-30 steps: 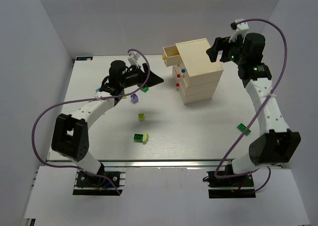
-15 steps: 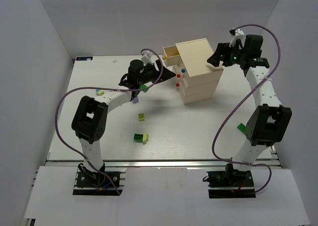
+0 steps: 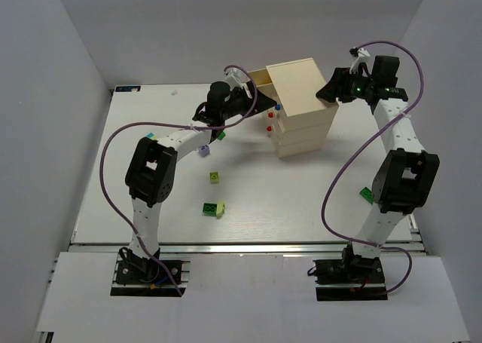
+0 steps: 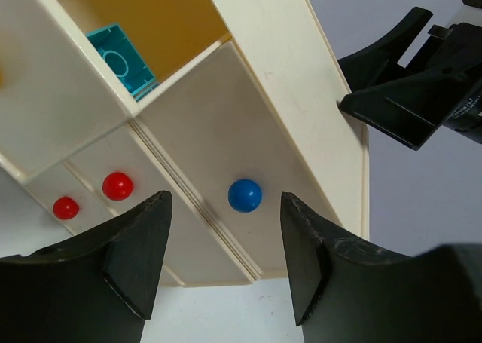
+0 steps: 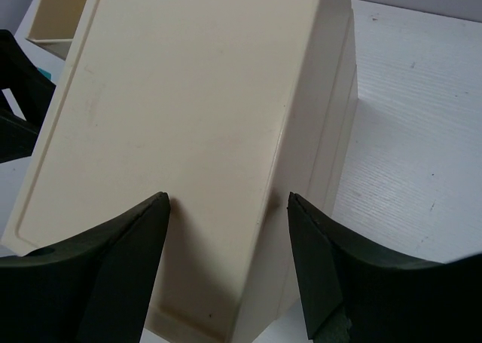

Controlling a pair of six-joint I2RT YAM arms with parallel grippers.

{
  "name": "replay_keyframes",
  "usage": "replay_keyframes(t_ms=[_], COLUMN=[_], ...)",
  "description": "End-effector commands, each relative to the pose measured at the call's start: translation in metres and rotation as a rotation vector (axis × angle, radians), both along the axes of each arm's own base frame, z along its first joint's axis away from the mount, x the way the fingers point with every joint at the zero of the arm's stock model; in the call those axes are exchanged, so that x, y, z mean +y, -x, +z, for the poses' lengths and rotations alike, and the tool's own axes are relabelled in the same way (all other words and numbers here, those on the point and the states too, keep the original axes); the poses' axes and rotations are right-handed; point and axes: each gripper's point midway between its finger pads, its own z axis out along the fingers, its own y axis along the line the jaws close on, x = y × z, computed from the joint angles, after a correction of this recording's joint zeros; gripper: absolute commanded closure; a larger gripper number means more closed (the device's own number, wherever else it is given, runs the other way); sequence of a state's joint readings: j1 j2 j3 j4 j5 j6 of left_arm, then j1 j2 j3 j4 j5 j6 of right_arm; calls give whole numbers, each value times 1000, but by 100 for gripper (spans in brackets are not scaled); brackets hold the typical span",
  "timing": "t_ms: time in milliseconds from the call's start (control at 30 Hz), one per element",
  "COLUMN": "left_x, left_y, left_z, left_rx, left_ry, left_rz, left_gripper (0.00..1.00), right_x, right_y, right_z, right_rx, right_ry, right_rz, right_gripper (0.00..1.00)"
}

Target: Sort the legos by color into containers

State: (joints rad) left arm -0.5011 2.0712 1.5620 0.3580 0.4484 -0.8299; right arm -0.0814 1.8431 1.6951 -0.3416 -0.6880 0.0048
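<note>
The cream three-tier chest (image 3: 303, 108) stands at the back of the table, its top drawer (image 3: 260, 77) pulled out to the left. In the left wrist view a blue brick (image 4: 120, 50) lies in that open drawer. My left gripper (image 3: 261, 109) is open and empty, just in front of the blue knob (image 4: 245, 195), with red knobs (image 4: 117, 185) to its left. My right gripper (image 3: 330, 89) is open, with its jaws either side of the chest's top right edge (image 5: 282, 154). Loose legos lie on the table: purple (image 3: 202, 150), green (image 3: 219, 136), yellow-green (image 3: 215, 177) and a green and pale pair (image 3: 213, 207).
Another green lego (image 3: 367, 195) lies at the right, by the right arm. A small bluish piece (image 3: 149, 136) lies at the far left. The white table (image 3: 301, 200) is enclosed by grey walls on three sides. Purple cables loop over both arms.
My left gripper has swung right from the table's left part up to the front of the chest. My right gripper has come in closer to the chest's top right edge.
</note>
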Motion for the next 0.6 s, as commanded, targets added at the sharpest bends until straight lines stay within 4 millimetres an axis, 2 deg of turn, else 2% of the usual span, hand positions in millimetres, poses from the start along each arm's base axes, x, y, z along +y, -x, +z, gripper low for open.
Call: replay_keyframes(t_ms=[0, 267, 567], left_x=[-11, -24, -26], left_y=[3, 7, 7], left_z=[19, 11, 9], left_rx=[-18, 13, 39], left_ry=[18, 30, 100], left_rz=[-8, -34, -24], left_gripper=[31, 32, 37], right_x=[-1, -3, -2], right_y=[-1, -3, 1], right_z=[-4, -8, -14], right_rx=[4, 27, 37], right_ry=[-7, -31, -35], right_rz=[20, 4, 8], right_gripper=[31, 35, 40])
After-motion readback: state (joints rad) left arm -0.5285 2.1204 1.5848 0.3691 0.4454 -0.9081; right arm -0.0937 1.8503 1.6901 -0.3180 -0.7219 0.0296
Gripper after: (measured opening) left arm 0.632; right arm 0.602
